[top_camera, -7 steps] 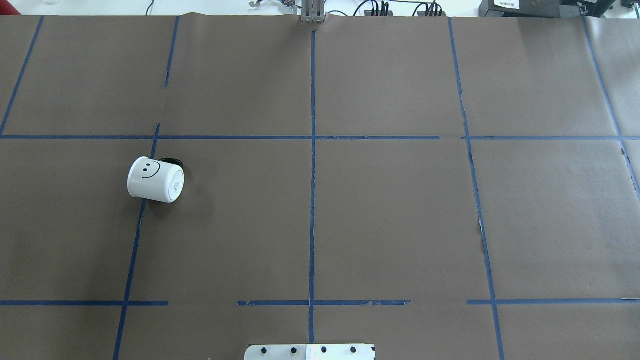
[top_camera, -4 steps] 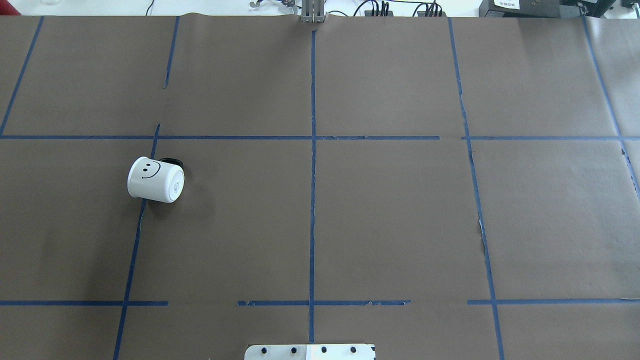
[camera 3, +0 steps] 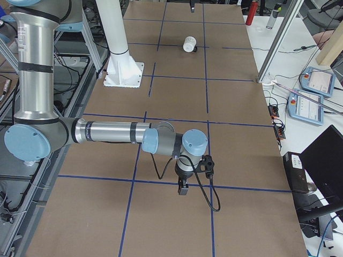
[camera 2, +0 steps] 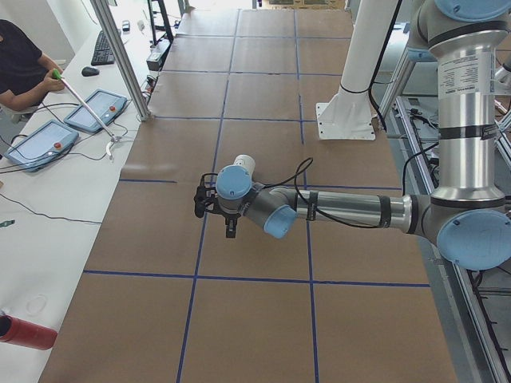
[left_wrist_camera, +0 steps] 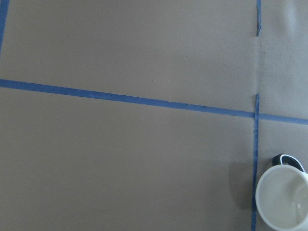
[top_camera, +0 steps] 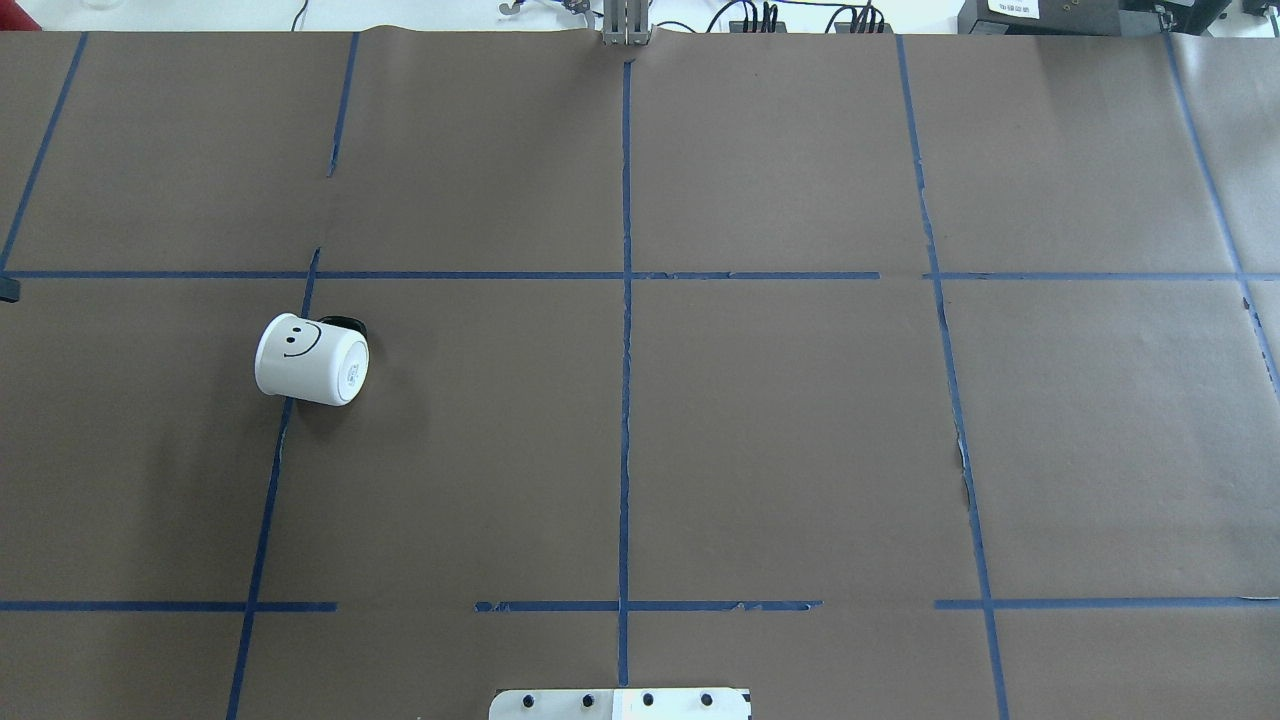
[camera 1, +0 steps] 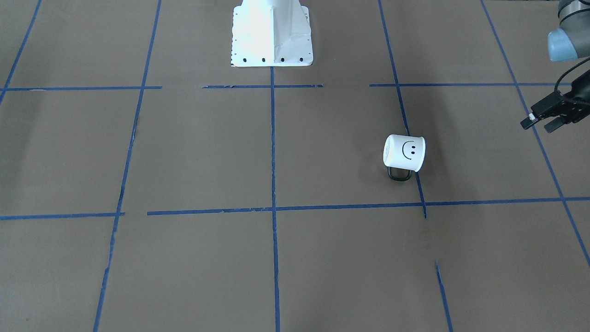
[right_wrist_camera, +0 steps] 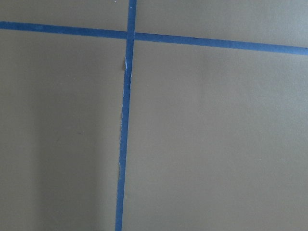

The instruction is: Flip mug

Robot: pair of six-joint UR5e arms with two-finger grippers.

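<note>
On brown paper (top_camera: 780,420), white smiley mug (top_camera: 310,360) lies sideways.

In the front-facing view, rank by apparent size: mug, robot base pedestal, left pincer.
Largest: white base pedestal.
Then mug and left pincer look alike; the pincer is cut off by the frame edge, so no ranking between them.

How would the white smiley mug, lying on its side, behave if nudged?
The mug rests on its round wall, so it would probably roll; its handle, low on one side, may check that. Empty and hard-looking: likely light, rigid.
</note>
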